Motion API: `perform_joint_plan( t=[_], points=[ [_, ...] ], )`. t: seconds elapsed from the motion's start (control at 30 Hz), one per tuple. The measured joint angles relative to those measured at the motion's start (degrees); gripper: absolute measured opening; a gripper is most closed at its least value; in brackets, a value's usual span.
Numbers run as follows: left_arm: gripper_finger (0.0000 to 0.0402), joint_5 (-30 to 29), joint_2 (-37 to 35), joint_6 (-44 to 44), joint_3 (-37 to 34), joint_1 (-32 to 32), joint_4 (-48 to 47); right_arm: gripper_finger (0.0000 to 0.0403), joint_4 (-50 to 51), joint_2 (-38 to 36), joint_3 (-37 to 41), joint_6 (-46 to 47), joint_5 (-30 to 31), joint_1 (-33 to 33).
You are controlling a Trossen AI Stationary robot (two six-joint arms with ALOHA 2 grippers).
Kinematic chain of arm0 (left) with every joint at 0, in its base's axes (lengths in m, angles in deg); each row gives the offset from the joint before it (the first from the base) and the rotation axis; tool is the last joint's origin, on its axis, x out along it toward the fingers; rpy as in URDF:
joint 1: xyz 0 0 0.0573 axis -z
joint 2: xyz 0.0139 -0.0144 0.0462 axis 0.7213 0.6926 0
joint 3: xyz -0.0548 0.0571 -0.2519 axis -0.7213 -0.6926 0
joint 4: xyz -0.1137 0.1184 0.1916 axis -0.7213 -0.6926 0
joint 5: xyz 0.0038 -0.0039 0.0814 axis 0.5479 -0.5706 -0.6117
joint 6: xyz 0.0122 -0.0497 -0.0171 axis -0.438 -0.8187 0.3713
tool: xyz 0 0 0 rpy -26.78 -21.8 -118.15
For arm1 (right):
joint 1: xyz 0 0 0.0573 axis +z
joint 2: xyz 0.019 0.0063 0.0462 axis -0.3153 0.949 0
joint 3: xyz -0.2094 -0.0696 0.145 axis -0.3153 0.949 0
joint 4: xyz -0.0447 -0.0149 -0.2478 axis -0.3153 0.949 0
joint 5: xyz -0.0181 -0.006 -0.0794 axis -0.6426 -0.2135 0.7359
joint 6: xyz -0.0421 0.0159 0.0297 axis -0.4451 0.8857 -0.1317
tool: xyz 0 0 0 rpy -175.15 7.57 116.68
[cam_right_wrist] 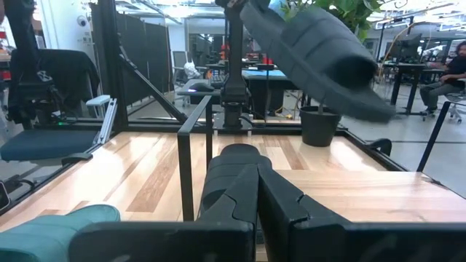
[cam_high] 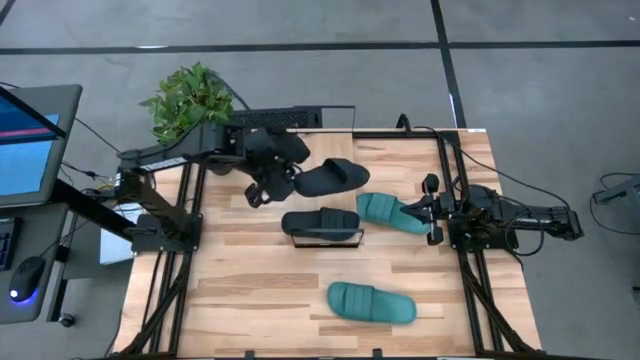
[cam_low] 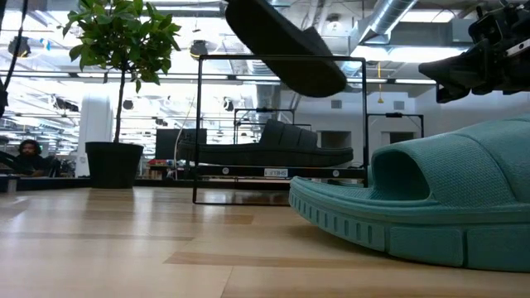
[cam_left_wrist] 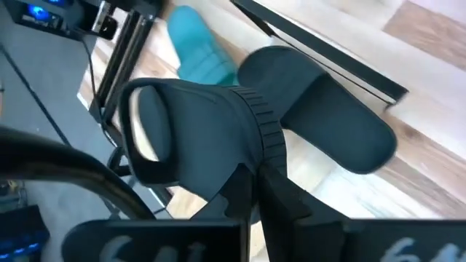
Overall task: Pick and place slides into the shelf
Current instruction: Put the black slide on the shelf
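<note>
My left gripper (cam_high: pixel 283 183) is shut on a black slide (cam_high: pixel 335 177) and holds it in the air over the far middle of the table, above the shelf (cam_high: pixel 325 240). The shelf's black wire frame (cam_low: pixel 199 124) carries the second black slide (cam_high: pixel 320 221), which lies flat on its sole (cam_low: pixel 265 151). One teal slide (cam_high: pixel 388 212) rests on the table just right of the shelf. The other teal slide (cam_high: pixel 372 302) lies near the table's near edge. My right gripper (cam_high: pixel 432 210) waits shut at the right side, beside the first teal slide, touching nothing. My left gripper pinches the black slide between its two fingers (cam_left_wrist: pixel 240 193) at the sole's edge, at the slide's left end. The slide is lifted clear and tilted, its free end (cam_low: pixel 327 81) lower, pointing toward the table's right.
A potted plant (cam_high: pixel 190 100) stands beyond the table's far left corner. A black keyboard-like bar (cam_high: pixel 295 118) lies at the far edge. Bare wood (cam_high: pixel 240 290) spreads over the near left of the table. A monitor (cam_high: pixel 30 140) stands off the table's left side.
</note>
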Motion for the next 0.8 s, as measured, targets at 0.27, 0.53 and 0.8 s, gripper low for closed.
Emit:
perform_joint_plan(
  t=[0.27, 0.53, 0.8],
  points=[
    [0.0, -0.08, -7.01, 4.21, -16.45, -1.46, 7.66, 0.0, 0.0, -0.01, 0.0, -0.01, -0.01, -0.01],
    [0.0, -3.62, -11.51, 13.48, -31.64, -2.44, 23.54, 0.0, 0.0, -0.01, 0.0, 0.0, 0.0, 0.0],
    [0.0, -5.64, -11.6, 19.02, -40.13, -4.46, 30.14, 0.0, 0.0, -0.01, 0.01, 0.0, -0.01, -0.01]
  ],
)
